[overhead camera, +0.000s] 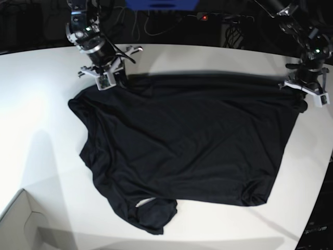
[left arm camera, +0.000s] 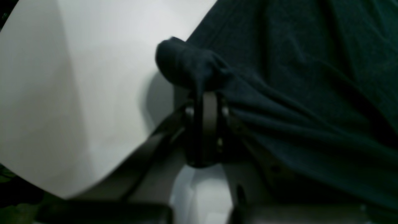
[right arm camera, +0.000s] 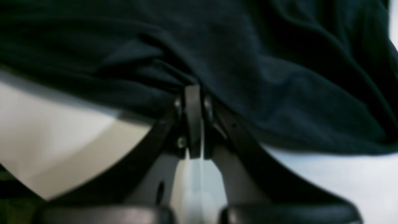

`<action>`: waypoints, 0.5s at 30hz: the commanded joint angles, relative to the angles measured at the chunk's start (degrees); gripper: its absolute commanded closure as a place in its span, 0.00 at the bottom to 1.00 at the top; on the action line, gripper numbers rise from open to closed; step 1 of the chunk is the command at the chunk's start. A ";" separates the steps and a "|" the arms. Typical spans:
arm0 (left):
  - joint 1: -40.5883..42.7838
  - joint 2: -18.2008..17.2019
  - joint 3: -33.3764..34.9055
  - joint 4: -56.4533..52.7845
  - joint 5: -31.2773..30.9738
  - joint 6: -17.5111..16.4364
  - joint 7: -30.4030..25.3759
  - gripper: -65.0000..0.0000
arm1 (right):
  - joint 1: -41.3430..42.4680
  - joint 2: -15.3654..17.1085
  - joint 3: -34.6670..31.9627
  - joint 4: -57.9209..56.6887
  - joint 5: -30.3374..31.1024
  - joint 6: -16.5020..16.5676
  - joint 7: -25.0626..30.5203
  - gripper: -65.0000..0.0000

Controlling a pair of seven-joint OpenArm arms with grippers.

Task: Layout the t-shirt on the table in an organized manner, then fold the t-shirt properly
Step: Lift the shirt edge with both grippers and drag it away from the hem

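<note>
Left wrist view: the left gripper (left arm camera: 207,102) is seen clamped shut on a bunched corner of the t-shirt (left arm camera: 298,93), which fills the frame from 12 to 4 o'clock; the table (left arm camera: 77,93) lies at 9 o'clock.

Right wrist view: the right gripper (right arm camera: 193,99) is closed on a fold of the black fabric at 12 o'clock.

Base view: only here is the whole garment shown, spread wrinkled across the white tabletop, with a box corner (overhead camera: 18,224) at 7 o'clock. No legible writing is shown.
</note>
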State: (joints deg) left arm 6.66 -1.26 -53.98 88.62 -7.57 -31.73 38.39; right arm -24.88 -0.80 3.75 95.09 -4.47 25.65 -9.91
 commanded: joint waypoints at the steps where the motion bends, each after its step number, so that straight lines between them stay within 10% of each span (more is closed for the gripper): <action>1: -0.55 -0.90 -0.31 1.18 -0.73 -0.05 -1.34 1.00 | -0.65 0.05 0.78 2.19 0.82 -0.11 1.34 1.00; 15: 1.48 -0.72 -0.49 4.44 -0.73 -0.05 -1.25 1.00 | -12.70 -1.18 1.22 12.38 0.91 -0.02 1.43 1.00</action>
State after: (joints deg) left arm 8.03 -1.21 -54.24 92.03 -8.05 -31.75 38.37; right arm -36.97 -2.04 4.78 106.37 -4.10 25.69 -9.85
